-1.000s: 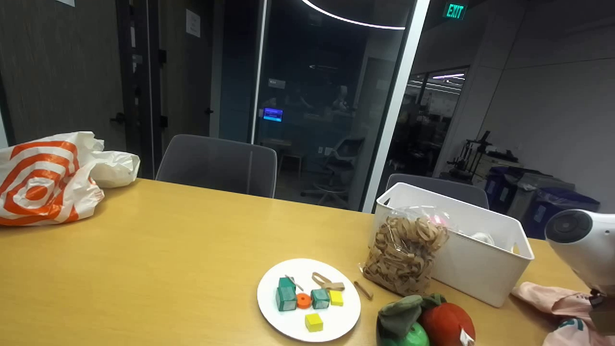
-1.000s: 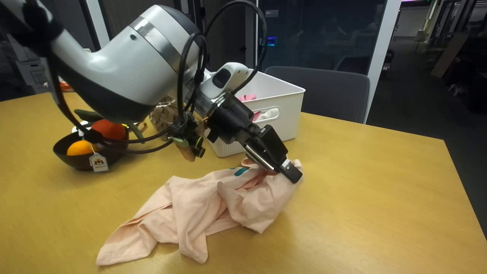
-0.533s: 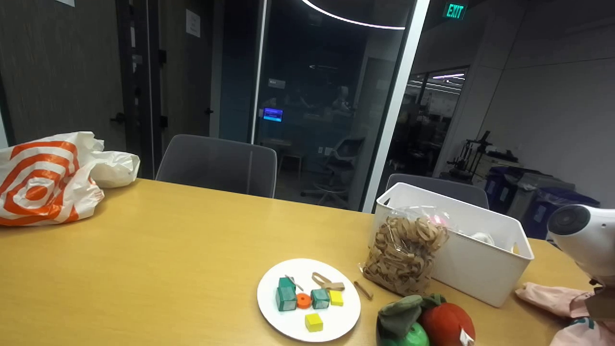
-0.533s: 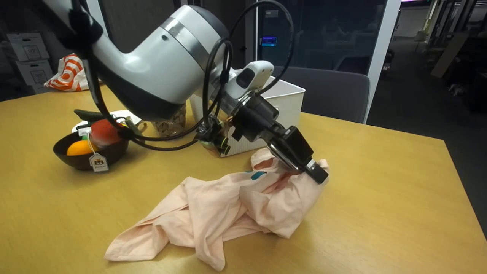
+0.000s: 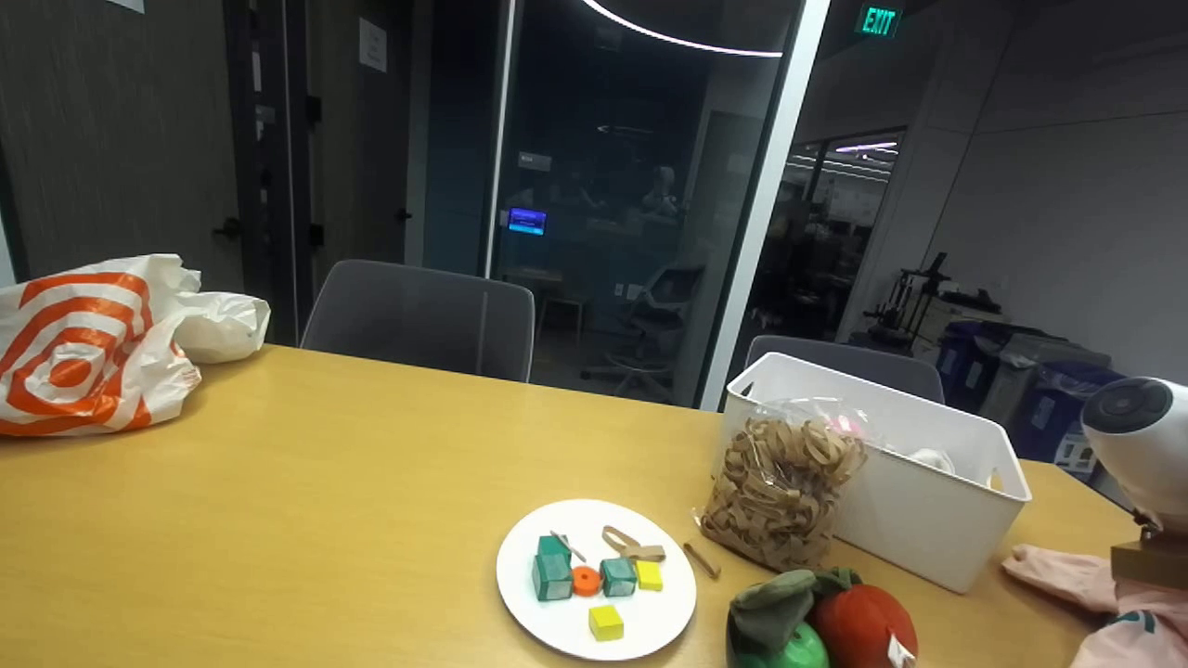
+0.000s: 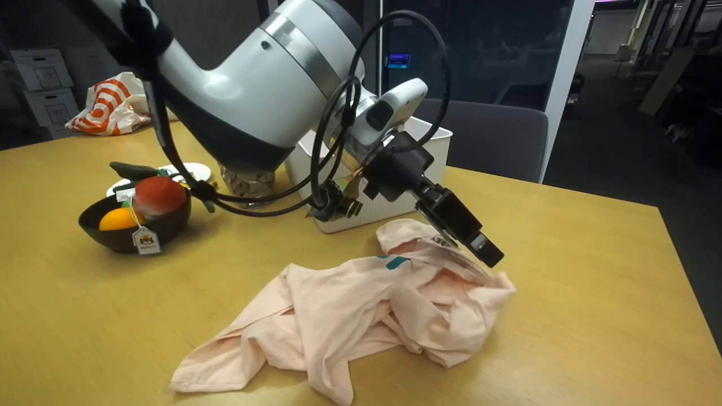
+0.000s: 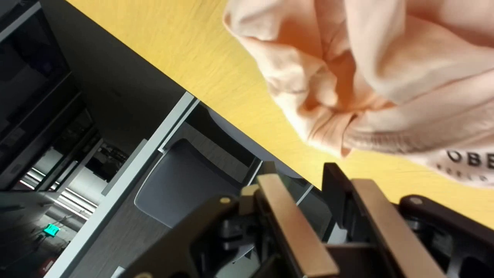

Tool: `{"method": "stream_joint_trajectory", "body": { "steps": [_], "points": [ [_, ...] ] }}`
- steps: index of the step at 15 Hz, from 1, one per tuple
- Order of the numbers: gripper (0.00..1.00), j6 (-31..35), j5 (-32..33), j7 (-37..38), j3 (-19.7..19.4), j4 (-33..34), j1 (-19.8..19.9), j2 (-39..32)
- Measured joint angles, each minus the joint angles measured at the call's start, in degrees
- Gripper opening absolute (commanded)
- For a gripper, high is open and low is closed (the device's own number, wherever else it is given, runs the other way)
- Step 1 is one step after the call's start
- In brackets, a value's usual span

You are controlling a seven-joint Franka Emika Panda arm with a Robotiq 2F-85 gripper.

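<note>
While the arm (image 6: 254,90) slanted down over the wooden table (image 6: 592,293), the gripper (image 7: 301,173) hung close to the gathered edge of a pink cloth (image 6: 333,301), its fingers (image 7: 295,224) spread, with a clear gap between them. The cloth lay crumpled on the table, beyond the fingertips in the wrist view; whether one of them brushed a fold could not be told. Dark printed letters (image 7: 471,160) ran near that edge, and in an exterior view a teal mark (image 6: 396,263) showed on the upper folds. Near the cloth, in both exterior views, stood a white bin (image 5: 928,533), with something white (image 5: 933,460) inside. Just beside the bin was a bag of brown strips (image 5: 784,492). Next to that sat a white plate (image 5: 524,612) that bore green blocks (image 5: 554,577), yellow blocks (image 5: 606,623), an orange ring (image 5: 587,582) and a brown band (image 5: 642,552); a loose band (image 5: 702,560) lay on the table between the plate and the bag. A dark bowl (image 6: 121,242), near the plate, held an orange fruit (image 6: 117,219) and a red fruit (image 6: 158,196), and a paper tag (image 6: 147,241) hung over the bowl's side. Farther along the table rested a white shopping bag (image 5: 83,362) printed with orange circles, and gray chairs (image 5: 418,320) stood behind the table.
</note>
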State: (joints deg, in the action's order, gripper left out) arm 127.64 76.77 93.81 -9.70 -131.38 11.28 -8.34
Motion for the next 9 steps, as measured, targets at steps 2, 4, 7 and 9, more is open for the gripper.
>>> {"method": "stream_joint_trajectory", "body": {
  "steps": [2, 4, 7, 9],
  "points": [
    [0.84, 1.5, 0.0, 1.8, 0.0, 0.0, 0.0, 0.0],
    [1.0, 4.5, -0.6, 2.4, 0.0, -0.2, 0.1, 0.2],
    [1.0, 12.7, -4.8, 2.1, 0.0, -1.8, 0.1, 1.6],
    [1.0, 17.9, -8.8, 2.0, 0.0, -3.5, 0.1, 2.8]
  ]
}}
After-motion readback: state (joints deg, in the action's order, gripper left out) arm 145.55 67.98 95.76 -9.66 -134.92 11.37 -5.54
